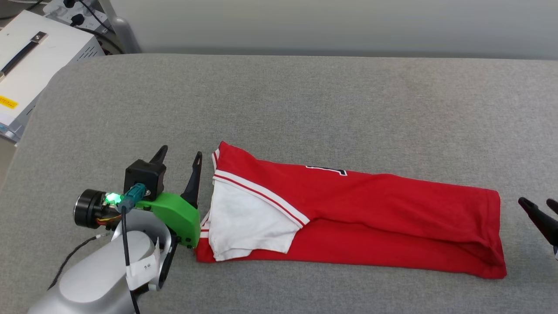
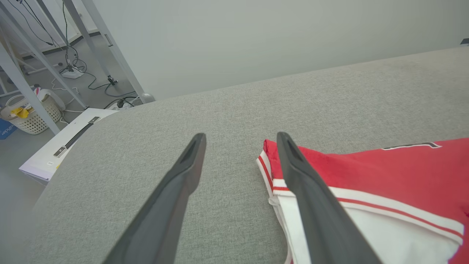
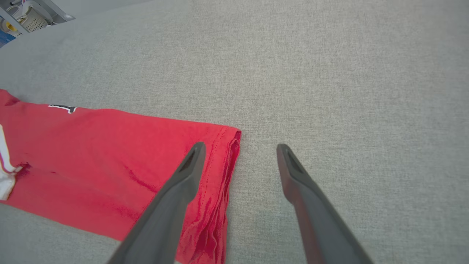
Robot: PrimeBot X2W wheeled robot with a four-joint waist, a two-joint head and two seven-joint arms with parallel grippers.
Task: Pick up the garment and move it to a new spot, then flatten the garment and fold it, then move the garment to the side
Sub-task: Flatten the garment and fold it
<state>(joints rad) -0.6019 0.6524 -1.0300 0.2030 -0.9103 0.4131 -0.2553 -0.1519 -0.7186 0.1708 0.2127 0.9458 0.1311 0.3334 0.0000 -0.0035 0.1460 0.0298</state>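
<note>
Garment (image 1: 370, 205) seemingly doubled lengthwise, left pincer (image 1: 181, 151) spread

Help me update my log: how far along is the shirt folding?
Done: the garment lies flat on the grey surface, folded lengthwise into a long band with a white sleeve on top. In hand: nothing; the left gripper and right gripper stand open at its two ends. Left: probably folding it shorter, then moving it to the side.

Both sets of jaws stand wide.
Our left gripper (image 1: 181, 151) points forward, lower left; our right gripper (image 1: 535, 201) shows at far right.
</note>
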